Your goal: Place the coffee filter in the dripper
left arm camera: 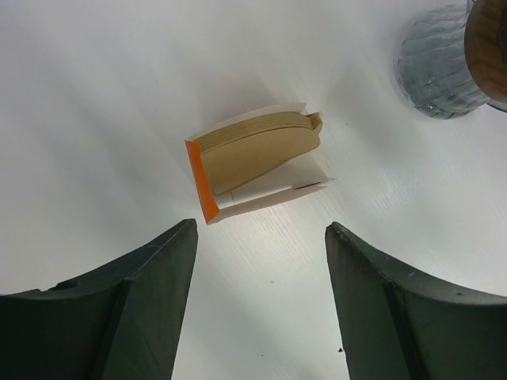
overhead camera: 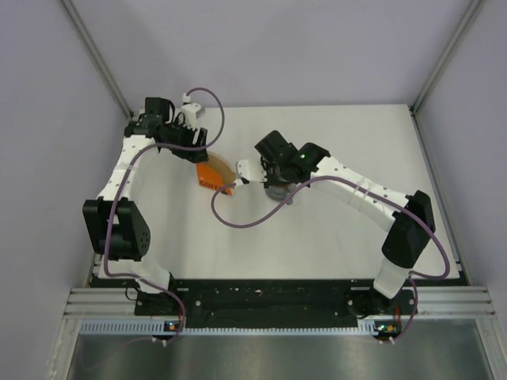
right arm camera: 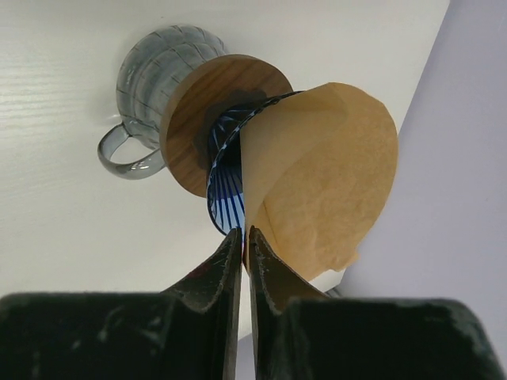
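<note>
At the dripper point(right arm camera: 207, 119) rim, right claw point(right arm camera: 240, 237) clamped on coffee filter point(right arm camera: 325, 174) edge, left claw point(left arm camera: 261, 228) spread above orange pack point(left arm camera: 253, 168)

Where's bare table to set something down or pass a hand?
Free: the near half of the table between the arm bases, below the purple cable; also the far right corner behind the right arm. Crowded: the middle strip, where the orange pack, the clear cup, the left gripper and the right gripper bunch.
</note>
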